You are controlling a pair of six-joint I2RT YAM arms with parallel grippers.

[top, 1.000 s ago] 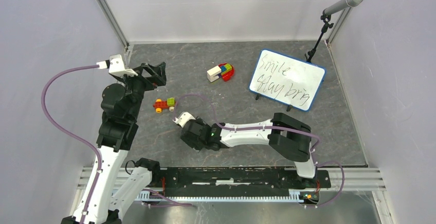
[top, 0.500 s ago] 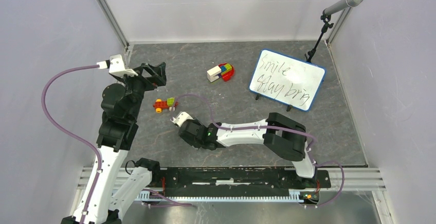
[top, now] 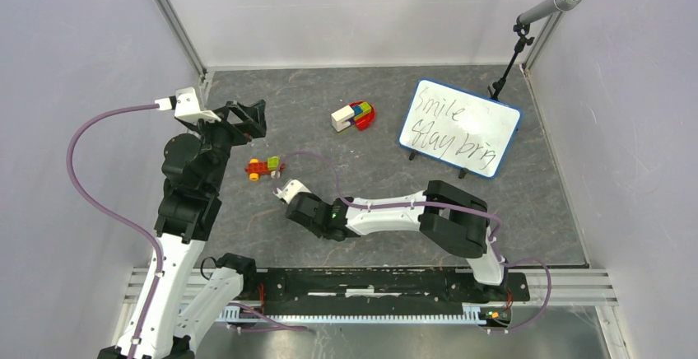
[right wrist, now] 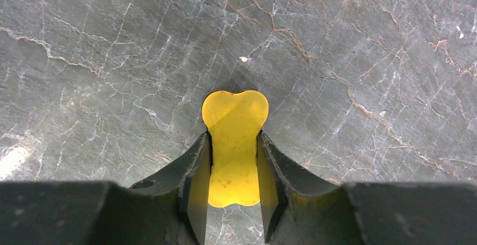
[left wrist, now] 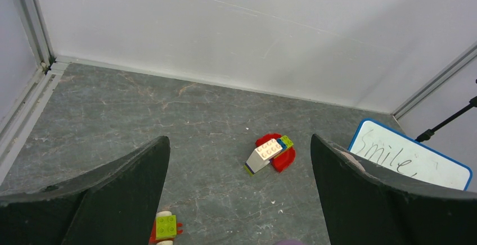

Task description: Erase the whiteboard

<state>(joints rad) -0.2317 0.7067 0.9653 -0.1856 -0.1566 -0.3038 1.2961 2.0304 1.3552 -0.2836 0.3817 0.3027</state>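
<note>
The whiteboard (top: 459,127) stands at the back right on short black feet, blue-rimmed, with black handwriting on it; its corner also shows in the left wrist view (left wrist: 410,158). My right gripper (right wrist: 233,135) is shut on a yellow bone-shaped piece (right wrist: 234,116), low over the grey floor. In the top view this gripper (top: 303,209) is near the middle, far from the board, and the yellow piece is hidden under the wrist. My left gripper (left wrist: 239,141) is open and empty, raised at the left (top: 247,116).
A cluster of red, white and coloured bricks (top: 353,116) lies at the back centre. A small brick car (top: 263,165) sits between the two grippers. A microphone stand (top: 514,46) stands behind the whiteboard. Walls close in on three sides.
My right gripper has shifted a little to the left and farther from the base, and has closed on the yellow piece. The left arm has not moved.
</note>
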